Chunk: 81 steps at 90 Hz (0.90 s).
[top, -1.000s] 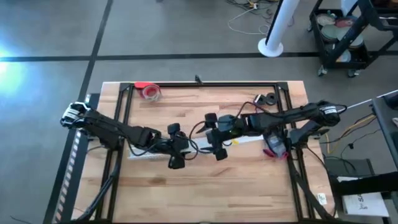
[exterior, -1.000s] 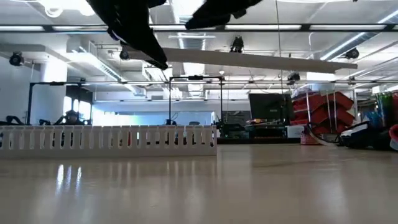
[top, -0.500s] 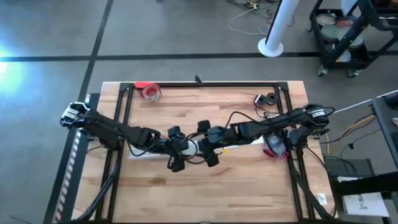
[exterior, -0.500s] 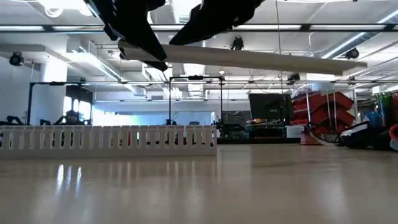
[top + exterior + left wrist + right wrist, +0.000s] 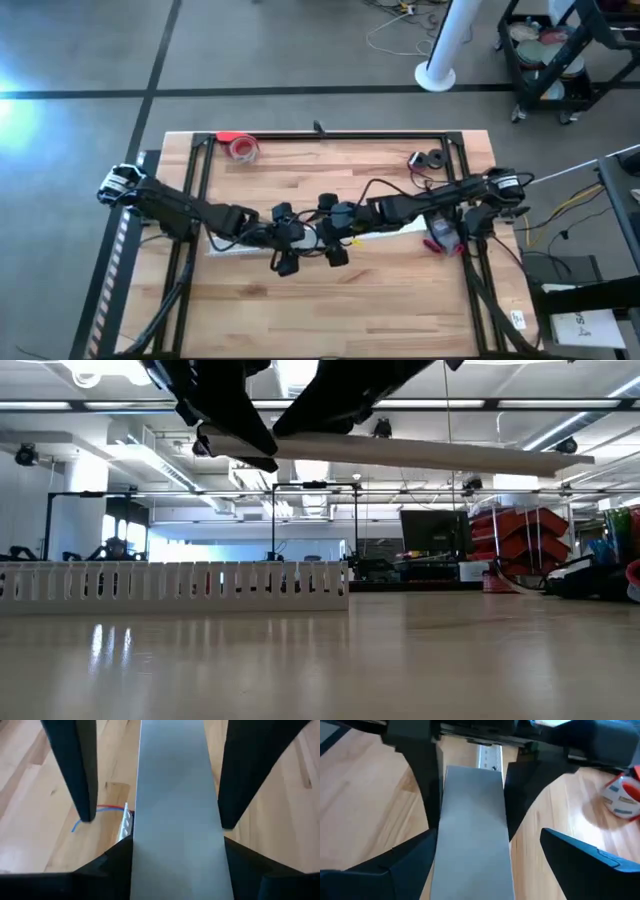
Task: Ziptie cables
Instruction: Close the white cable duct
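A long white flat strip (image 5: 395, 230) hangs level above the table (image 5: 400, 300), running left to right; the low view shows the strip (image 5: 450, 455) high over the wood. My left gripper (image 5: 302, 238) is shut on its left end. My right gripper (image 5: 320, 237) is open, tip to tip with the left, one finger on each side of the strip (image 5: 472, 810). Thin red and blue cables (image 5: 107, 808) lie on the wood by the end of a white slotted duct (image 5: 235, 248), below the grippers. My left gripper pinches the strip's two long edges (image 5: 137, 852) between its two fingers, close to the strip's left end (image 5: 472, 770). The fingers (image 5: 427, 795) come level from the table's left and lie along the strip. The strip is level and lifted clear. Whether my right gripper's finger (image 5: 240, 795) touches the strip's edge, I cannot tell.
The slotted duct (image 5: 175, 585) lies on the table left of centre. A red tape roll (image 5: 242, 147) sits at the far left, small black parts (image 5: 430, 158) at the far right, a pink-red item (image 5: 440, 238) by the right rail. A black frame (image 5: 330, 135) borders the table.
My right gripper has gone toward the table's left along the strip and come down, until its open fingers stand on either side of the strip next to my left gripper. The strip has stayed level in my left gripper.
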### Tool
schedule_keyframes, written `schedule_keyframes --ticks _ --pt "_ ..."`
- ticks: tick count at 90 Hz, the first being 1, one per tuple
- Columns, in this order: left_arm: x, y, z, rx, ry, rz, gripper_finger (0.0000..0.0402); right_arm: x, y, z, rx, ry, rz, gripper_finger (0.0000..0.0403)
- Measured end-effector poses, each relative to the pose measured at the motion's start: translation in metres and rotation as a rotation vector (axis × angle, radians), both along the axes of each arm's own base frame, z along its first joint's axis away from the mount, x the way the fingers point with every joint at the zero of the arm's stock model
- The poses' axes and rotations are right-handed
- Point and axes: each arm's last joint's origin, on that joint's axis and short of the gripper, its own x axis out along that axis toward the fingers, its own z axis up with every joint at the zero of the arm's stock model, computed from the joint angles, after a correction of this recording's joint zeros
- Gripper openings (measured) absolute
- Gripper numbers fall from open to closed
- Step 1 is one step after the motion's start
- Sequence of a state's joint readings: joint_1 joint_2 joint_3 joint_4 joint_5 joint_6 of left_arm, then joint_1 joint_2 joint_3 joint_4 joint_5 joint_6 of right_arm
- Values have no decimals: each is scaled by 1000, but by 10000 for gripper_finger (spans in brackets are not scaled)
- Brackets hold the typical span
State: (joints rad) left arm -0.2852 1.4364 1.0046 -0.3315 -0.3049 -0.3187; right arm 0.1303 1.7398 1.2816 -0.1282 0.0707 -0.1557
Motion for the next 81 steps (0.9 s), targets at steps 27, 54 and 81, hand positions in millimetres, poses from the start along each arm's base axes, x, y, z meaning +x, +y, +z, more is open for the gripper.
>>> schedule_keyframes --ticks 27,54,81 --pt "1 1 -2 21 9 -16 208 2 1 -13 52 59 -13 268" --pt "1 1 -3 13 -11 -11 208 1 2 -6 66 51 5 227" --pt "2 1 -3 27 -10 -29 208 4 2 -5 71 22 11 298"
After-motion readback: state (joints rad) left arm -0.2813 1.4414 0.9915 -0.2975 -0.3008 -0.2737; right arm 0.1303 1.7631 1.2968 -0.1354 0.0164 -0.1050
